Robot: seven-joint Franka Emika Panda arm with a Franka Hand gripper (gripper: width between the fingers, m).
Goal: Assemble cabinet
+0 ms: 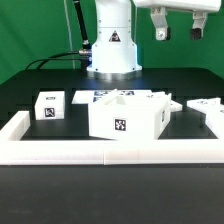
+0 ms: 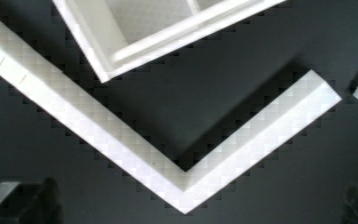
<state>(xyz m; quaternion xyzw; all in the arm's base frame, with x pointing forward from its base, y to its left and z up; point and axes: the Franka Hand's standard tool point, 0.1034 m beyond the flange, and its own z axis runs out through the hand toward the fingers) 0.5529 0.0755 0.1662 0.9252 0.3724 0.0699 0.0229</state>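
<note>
**A:** End effector state?
**B:** The end effector [image 1: 178, 34] is open, 2 fingers spread wide, nothing between them. It's up high over the desk [image 1: 40, 82], at 1 o'clock from the big box [image 1: 125, 116].
**A:** Where's the cabinet?
**B:** It's at least 4 separate white pieces on the desk. The big box is in the middle with a tag on its near face. The small cube [image 1: 50, 105] is at 9 o'clock from it, apart. A third piece [image 1: 205, 106] is at 3 o'clock, also apart and cut by the frame edge.
**A:** Anything else?
**B:** The rim wall [image 1: 110, 152] is at 6 o'clock, just in front of the big box; can't tell if they touch. The marker board [image 1: 88, 96] lies flat at 11 o'clock. The robot base [image 1: 110, 50] is at 12 o'clock. The wrist view shows a rim wall corner with a white part [image 2: 149, 30] inside it, not touching. Can't tell which piece.
</note>
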